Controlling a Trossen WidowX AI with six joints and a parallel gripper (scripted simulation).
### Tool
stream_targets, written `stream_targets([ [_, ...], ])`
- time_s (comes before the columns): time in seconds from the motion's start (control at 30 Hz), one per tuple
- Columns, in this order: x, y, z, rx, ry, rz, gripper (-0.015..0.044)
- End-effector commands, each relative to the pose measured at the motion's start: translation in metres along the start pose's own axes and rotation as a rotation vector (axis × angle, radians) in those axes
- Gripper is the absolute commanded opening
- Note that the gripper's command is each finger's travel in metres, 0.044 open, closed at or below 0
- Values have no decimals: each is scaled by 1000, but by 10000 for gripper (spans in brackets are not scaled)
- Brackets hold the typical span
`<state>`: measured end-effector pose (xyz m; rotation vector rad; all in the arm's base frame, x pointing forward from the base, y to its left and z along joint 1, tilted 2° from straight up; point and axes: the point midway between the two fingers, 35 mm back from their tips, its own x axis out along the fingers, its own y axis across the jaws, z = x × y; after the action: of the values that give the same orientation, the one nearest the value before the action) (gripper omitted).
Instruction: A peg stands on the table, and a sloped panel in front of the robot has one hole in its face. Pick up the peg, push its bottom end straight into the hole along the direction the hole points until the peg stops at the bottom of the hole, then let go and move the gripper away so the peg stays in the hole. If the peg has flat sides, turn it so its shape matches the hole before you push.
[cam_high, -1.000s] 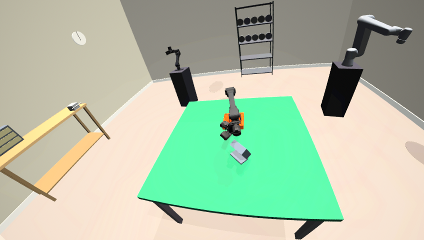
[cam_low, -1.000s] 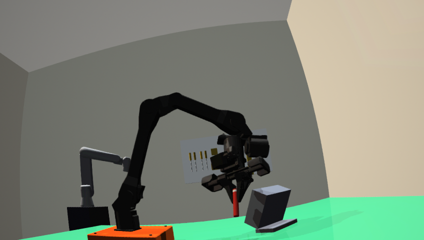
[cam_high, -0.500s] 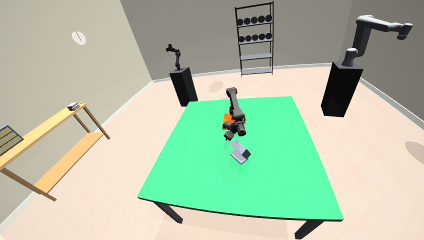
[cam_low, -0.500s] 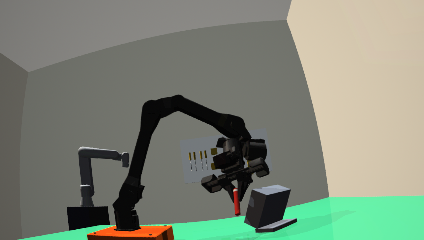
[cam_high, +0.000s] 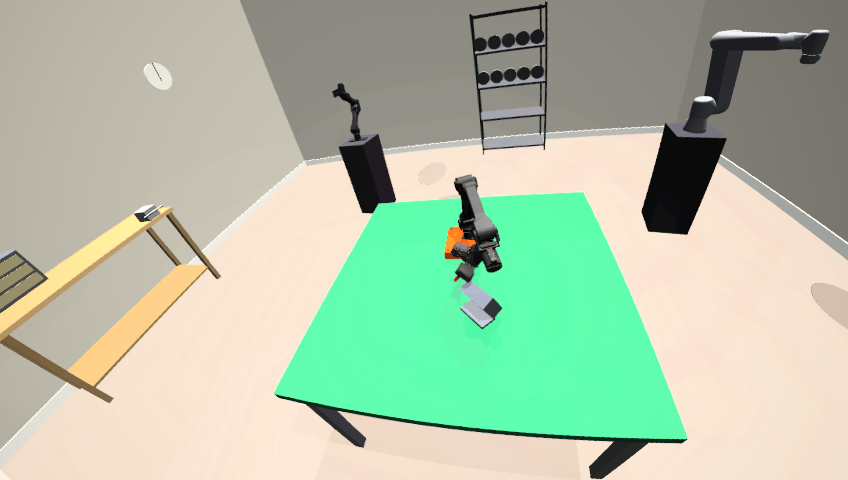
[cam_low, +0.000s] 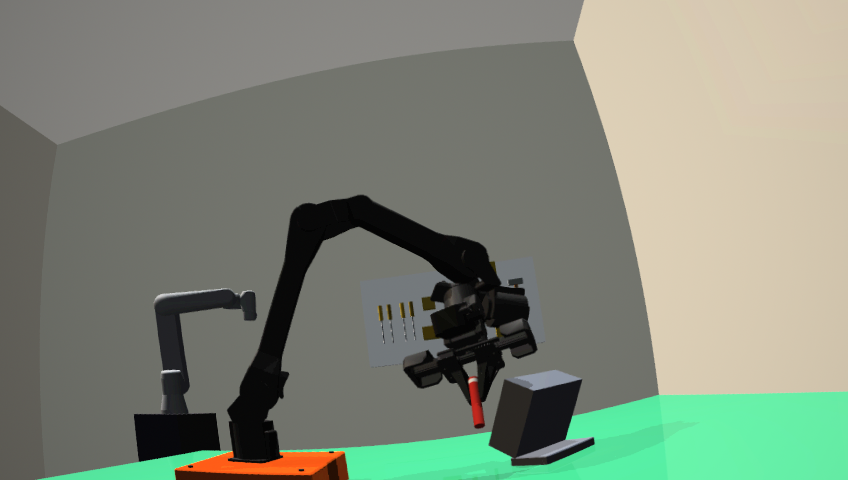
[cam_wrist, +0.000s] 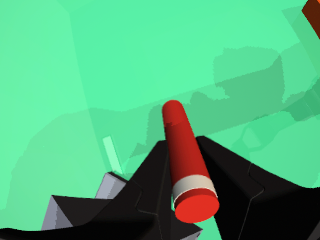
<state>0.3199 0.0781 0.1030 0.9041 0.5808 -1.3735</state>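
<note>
Gripping a red peg (cam_high: 457, 277) (cam_low: 476, 404) (cam_wrist: 186, 150) between its closed fingers, a black gripper (cam_high: 464, 272) (cam_low: 476, 399) (cam_wrist: 182, 147) holds it tilted above a green table (cam_high: 476, 368) (cam_low: 743, 434) (cam_wrist: 45, 60). Just beside it stands the gray sloped panel block (cam_high: 480, 297) (cam_low: 535, 410), right of the peg in the exterior view. The peg is outside the block, its lower end free.
</note>
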Motion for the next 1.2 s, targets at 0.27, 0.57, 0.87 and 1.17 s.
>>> stream_targets([
  [0.27,-9,-3,-12,-86,-37,52,0],
  [0.57,-16,-5,-21,-142,-62,91,0],
  [0.87,-23,-8,-29,-199,-87,131,0],
  [1.17,-31,-11,-38,-254,-113,172,0],
])
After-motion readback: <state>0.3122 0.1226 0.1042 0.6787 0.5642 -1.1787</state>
